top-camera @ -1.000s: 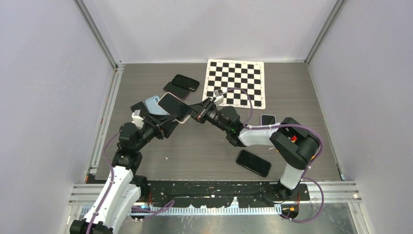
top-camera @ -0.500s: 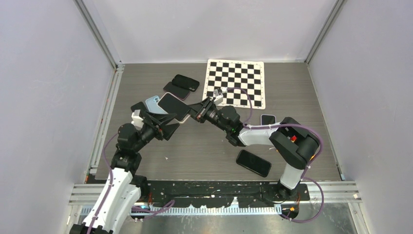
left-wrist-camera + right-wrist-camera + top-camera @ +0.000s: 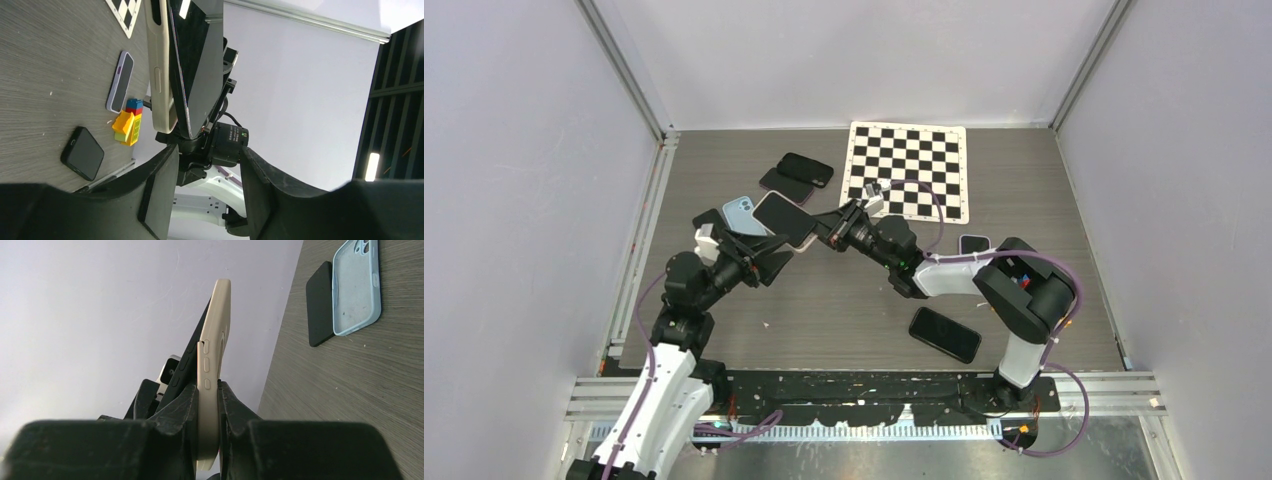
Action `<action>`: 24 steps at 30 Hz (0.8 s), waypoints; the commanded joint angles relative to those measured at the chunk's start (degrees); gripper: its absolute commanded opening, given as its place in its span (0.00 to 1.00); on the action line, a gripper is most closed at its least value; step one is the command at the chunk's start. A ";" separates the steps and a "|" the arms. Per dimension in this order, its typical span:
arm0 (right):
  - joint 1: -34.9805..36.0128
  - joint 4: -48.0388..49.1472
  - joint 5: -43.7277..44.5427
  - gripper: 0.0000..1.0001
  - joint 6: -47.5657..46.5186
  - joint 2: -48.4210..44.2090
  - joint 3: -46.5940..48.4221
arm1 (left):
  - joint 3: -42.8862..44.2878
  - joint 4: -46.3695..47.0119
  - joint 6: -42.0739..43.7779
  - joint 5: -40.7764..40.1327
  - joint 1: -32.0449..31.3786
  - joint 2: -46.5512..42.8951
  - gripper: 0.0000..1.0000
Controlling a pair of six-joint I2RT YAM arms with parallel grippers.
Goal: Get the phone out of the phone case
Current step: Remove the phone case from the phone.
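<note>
A black phone (image 3: 192, 357) sits partly peeled out of a cream phone case (image 3: 216, 340), which is held upright above the table. My right gripper (image 3: 209, 390) is shut on the case's lower end. From above, the phone (image 3: 782, 216) hangs between the two arms, with the right gripper (image 3: 824, 232) at its right end. My left gripper (image 3: 767, 252) stands just below and to the left. In the left wrist view that gripper (image 3: 207, 190) is open with nothing between its fingers. The phone (image 3: 192, 65) and case (image 3: 161, 65) lie just beyond its tips.
A light blue empty case (image 3: 742, 211) and dark phones (image 3: 796, 170) lie at the back left. A checkerboard (image 3: 908, 170) is at the back. A purple-edged phone (image 3: 974, 245) and a black phone (image 3: 944, 334) lie near the right arm, with yellow toy bricks (image 3: 127, 127) close by.
The left gripper's jaws have spread a little wider. The right gripper keeps its hold on the case, and the phone has barely shifted.
</note>
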 commanded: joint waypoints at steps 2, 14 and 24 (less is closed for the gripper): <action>0.15 8.25 -0.48 0.01 1.20 -0.58 2.31 | 2.26 3.60 -0.31 0.72 -0.14 0.97 0.46; 0.33 11.40 -1.80 0.01 3.27 0.29 2.61 | 2.27 4.63 -0.16 -0.50 -0.17 3.52 0.49; 0.50 11.62 -1.91 0.01 3.19 0.89 2.72 | 2.26 6.39 -1.09 -1.24 -0.15 3.64 0.34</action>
